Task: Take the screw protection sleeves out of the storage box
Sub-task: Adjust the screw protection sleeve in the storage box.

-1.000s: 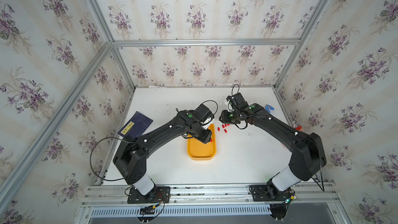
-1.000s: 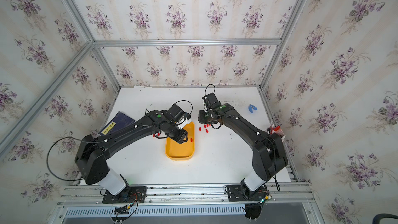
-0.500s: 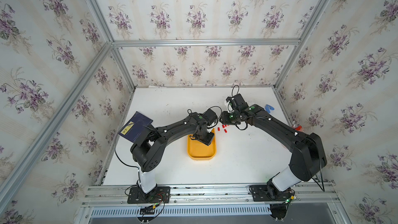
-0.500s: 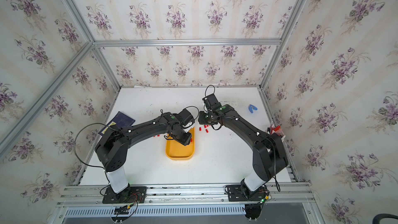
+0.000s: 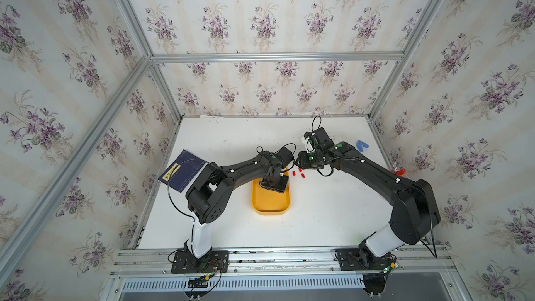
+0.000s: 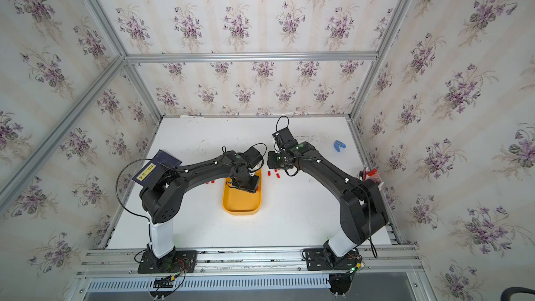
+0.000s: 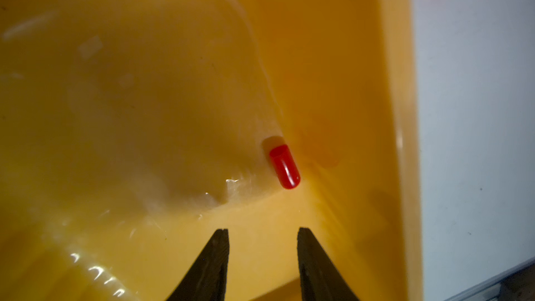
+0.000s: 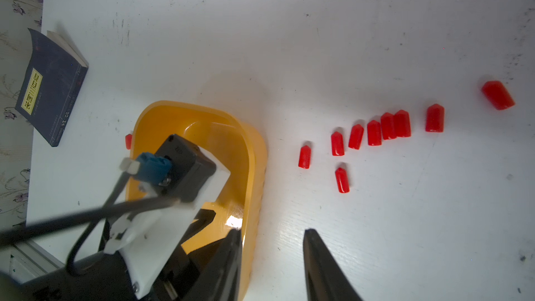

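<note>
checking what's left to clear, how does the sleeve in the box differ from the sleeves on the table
The sleeve in the box lies alone against the box wall; the sleeves on the table form a loose group outside it, on the white table. The boxed one is just ahead of the open left gripper; the table ones lie to one side of the right gripper. All are small red caps.

dark booklet [image 8: 58, 82], yellow label [image 8: 32, 91], characters unreadable
</note>
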You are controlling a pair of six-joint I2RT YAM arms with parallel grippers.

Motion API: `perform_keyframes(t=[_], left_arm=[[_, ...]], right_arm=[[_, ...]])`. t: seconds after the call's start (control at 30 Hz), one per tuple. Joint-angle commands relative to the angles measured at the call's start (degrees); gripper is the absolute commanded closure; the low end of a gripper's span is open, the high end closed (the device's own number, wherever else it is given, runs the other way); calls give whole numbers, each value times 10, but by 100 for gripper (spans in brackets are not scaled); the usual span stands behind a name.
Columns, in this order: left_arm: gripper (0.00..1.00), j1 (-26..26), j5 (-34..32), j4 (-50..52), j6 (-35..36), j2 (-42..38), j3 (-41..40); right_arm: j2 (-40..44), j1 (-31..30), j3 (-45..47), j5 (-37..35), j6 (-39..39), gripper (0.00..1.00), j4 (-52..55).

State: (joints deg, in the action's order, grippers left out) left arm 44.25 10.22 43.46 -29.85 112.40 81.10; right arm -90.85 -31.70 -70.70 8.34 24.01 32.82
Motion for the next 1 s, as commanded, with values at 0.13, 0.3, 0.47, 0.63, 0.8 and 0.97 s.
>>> perform_keyframes(t=[0.13, 0.3, 0.47, 0.63, 0.8, 0.97], left_arm=[[56, -3, -1, -11, -39, 19, 14], [56, -7, 0, -7, -47, 38, 32], [56, -8, 2, -7, -49, 51, 40], [56, -9, 0, -2, -48, 65, 54], [56, -9, 4, 5, -45, 82, 71], [62, -10, -6, 8, -39, 82, 67]], right_arm=[[5, 1, 8, -8, -6, 59, -7], [8, 0, 16, -10, -7, 59, -11], [7, 0, 22, -7, -7, 60, -15], [6, 1, 25, -2, -8, 60, -20], [4, 0, 27, 5, -8, 60, -27], [0, 1, 25, 10, -8, 60, -31]])
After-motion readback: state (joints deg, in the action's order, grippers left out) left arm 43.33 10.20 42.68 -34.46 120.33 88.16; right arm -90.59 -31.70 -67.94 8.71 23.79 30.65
